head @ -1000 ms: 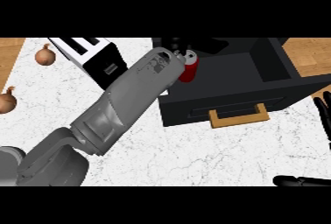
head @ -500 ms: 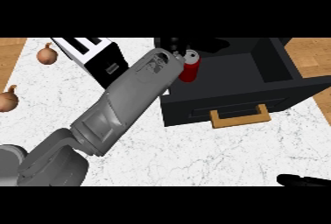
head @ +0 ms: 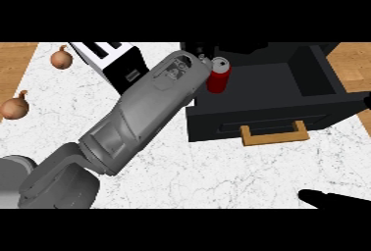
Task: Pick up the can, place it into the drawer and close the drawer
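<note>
The can (head: 219, 77), red with a silver top, stood upright at the left rear of the open drawer (head: 319, 83), against the end of the left forearm (head: 145, 115). Whether its base rested on the drawer floor could not be determined.

The left hand (head: 198, 50) showed only as a dark shape at the wrist end, just behind and to the left of the can. Its fingers were hidden by the forearm and the dark drawer interior; whether they were spread, pressed together or curled round the can could not be told.

The drawer was black, pulled fully out over the worktop (head: 217, 166), with a tan handle (head: 272, 134) on its front face.

The right hand (head: 334, 200) appeared at the lower right edge as a black shape lying over the worktop, part of it close to the drawer's front right corner. The state of its fingers could not be told.

A black and white toaster (head: 109, 59) stood left of the forearm. Two onions lay near the left edge: one (head: 62, 58) at the rear and one (head: 16, 107) nearer the front.
</note>
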